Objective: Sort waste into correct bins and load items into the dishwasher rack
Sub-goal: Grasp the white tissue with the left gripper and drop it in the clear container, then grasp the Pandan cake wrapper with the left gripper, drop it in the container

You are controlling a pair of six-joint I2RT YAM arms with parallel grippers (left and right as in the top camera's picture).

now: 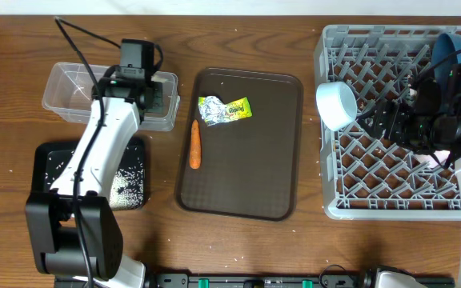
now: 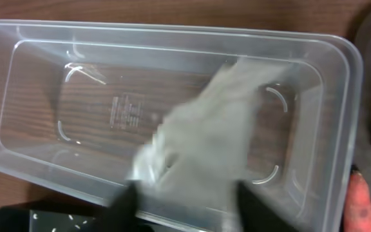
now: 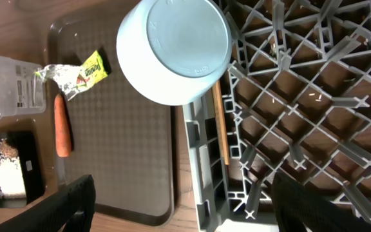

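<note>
One crumpled white tissue [image 2: 201,142] lies just ahead of the wide-spread left end effector [image 2: 185,196].

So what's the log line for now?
left gripper: over clear tub, tissue | right gripper: open, by white bowl | carrot, wrapper: tray

The brown tray's [image 1: 254,144] right half looks bare to me; wrapper [image 1: 222,110] and carrot [image 1: 196,144] crowd its left. I see an open tabletop [image 1: 310,160] strip before the rack [image 1: 374,204], where the white bowl [image 1: 337,104] juts past the rim. My left arm [image 1: 106,132] overhangs black tray [image 1: 46,160] and tub [image 1: 62,88]
</note>
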